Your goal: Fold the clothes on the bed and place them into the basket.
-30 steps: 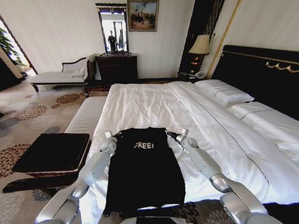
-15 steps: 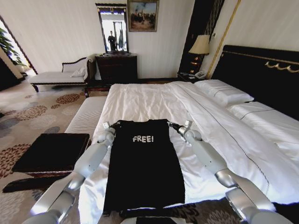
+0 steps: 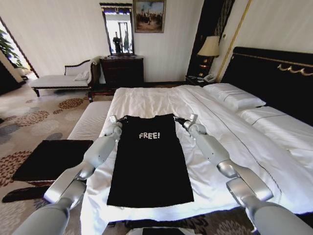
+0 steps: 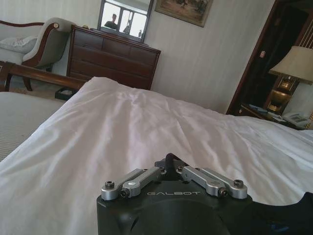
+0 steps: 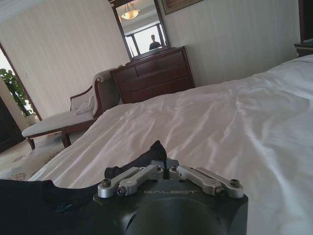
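The black T-shirt point(image 3: 149, 166) with white "FREE!" lettering is held up at the shoulders, with its lower part on the white bed point(image 3: 156, 100), near its foot. My left gripper point(image 3: 115, 122) is shut on the shirt's left shoulder corner. My right gripper point(image 3: 183, 120) is shut on the right shoulder corner. In the left wrist view a pinch of black cloth point(image 4: 169, 159) shows between the shut fingers of the left gripper point(image 4: 169, 167). The right wrist view shows the right gripper point(image 5: 164, 165) holding a black fold point(image 5: 155, 149) the same way. The basket point(image 3: 68, 141), dark-lined, stands on the near end of the bench to the left of the bed.
A white-cushioned bench point(image 3: 90, 122) runs along the bed's left side under the basket. Pillows point(image 3: 234, 97) and the black headboard point(image 3: 274, 78) are on the right. A dark dresser point(image 3: 122, 71) and a pale chaise longue point(image 3: 58, 79) stand by the far wall.
Both arms have stretched forward and drawn the shirt farther up the bed. Its hem, which hung over the foot edge, now lies on the duvet.
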You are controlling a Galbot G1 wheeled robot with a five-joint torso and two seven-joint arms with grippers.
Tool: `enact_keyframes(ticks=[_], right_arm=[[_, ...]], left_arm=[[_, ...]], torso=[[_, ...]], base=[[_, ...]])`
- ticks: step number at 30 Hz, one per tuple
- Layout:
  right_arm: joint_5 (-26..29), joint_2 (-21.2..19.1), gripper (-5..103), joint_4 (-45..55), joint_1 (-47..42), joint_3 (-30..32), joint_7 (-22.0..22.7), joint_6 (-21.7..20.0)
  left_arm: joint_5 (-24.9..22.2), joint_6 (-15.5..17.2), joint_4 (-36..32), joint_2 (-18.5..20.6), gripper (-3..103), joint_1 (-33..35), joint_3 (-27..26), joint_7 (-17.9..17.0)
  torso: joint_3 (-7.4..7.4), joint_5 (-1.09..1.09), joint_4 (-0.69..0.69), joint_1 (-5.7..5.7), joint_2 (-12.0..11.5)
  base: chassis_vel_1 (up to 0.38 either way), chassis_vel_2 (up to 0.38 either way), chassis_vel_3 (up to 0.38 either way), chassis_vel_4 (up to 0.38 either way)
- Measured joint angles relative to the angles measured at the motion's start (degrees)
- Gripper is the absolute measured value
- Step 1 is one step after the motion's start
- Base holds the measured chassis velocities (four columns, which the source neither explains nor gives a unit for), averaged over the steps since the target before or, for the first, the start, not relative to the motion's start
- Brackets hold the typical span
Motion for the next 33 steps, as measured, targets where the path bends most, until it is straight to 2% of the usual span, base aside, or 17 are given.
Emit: enact_keyframes(ticks=[4, 11, 15, 16, 19, 22, 24, 25, 29, 30, 33], right_arm=[[-1.41, 2.53, 0, -4.18, 1.53, -0.48, -0.33, 1.03], [-3.42, 3.48, 0, -4.67, 0.91, 0.15, -0.32, 2.08], [-6.27, 1.93, 0, 2.84, -6.09, 2.61, 2.35, 3.54], [-6.27, 1.93, 0, 2.84, -6.09, 2.61, 2.35, 3.54], [-9.37, -0.05, 0, 10.15, -13.81, 4.95, 4.02, 4.60], [-11.64, -1.31, 0, 14.30, -17.33, 6.50, 4.61, 5.33], [-14.52, -3.52, 0, 20.17, -22.01, 8.17, 4.96, 5.96], [-14.52, -3.52, 0, 20.17, -22.01, 8.17, 4.96, 5.96], [-18.04, -5.60, 0, 27.92, -28.60, 9.63, 5.99, 7.30], [-18.04, -5.60, 0, 27.92, -28.60, 9.63, 5.99, 7.30], [-19.34, -6.63, 0, 31.37, -32.70, 9.82, 6.58, 7.92]], left_arm=[[1.17, -0.48, 4.50, -1.55, 1, -1.97, 0.26, 1.41], [2.39, -1.03, 5.11, -2.20, 1, -1.45, -0.31, 2.44], [3.00, -1.32, -3.60, -0.02, 1, 4.13, -1.73, 1.42], [3.00, -1.32, -3.60, -0.02, 1, 4.13, -1.73, 1.42], [4.92, -2.21, -10.20, 1.79, 1, 10.93, -4.31, -0.17], [6.05, -2.89, -13.57, 2.63, 1, 14.94, -5.87, -1.59], [7.01, -3.19, -20.39, 4.32, 1, 20.38, -7.32, -2.72], [7.01, -3.19, -20.39, 4.32, 1, 20.38, -7.32, -2.72], [8.19, -3.32, -31.81, 6.39, 1, 28.44, -8.91, -4.42], [8.19, -3.32, -31.81, 6.39, 1, 28.44, -8.91, -4.42], [9.74, -3.75, -37.32, 7.39, 1, 34.11, -10.58, -5.39]], torso=[[0.00, 0.01, 0.00, -0.01, 0.00], [0.00, 0.01, 0.00, 0.00, 0.00], [-0.01, 0.00, -0.01, -0.01, 0.00], [-0.01, 0.00, -0.01, -0.01, 0.00], [-0.01, 0.03, -0.01, -0.03, 0.00], [-0.02, -0.01, 0.00, -0.03, 0.01], [-0.01, 0.00, 0.00, -0.03, 0.01], [-0.01, 0.00, 0.00, -0.03, 0.01], [-0.03, 0.01, -0.02, -0.04, 0.02], [-0.03, 0.01, -0.02, -0.04, 0.02], [-0.03, 0.02, -0.01, -0.04, 0.02]], base=[[0.000, 0.000, 0.000, 0.000], [0.000, 0.000, 0.000, 0.000], [0.000, 0.000, 0.000, 0.000], [0.000, 0.000, 0.000, 0.000], [0.000, 0.000, 0.000, 0.000], [0.000, 0.000, 0.000, 0.000], [0.000, 0.000, 0.000, 0.000], [0.000, 0.000, 0.000, 0.000], [0.000, 0.000, 0.000, 0.000], [0.000, 0.000, 0.000, 0.000], [0.000, 0.000, 0.000, 0.000]])
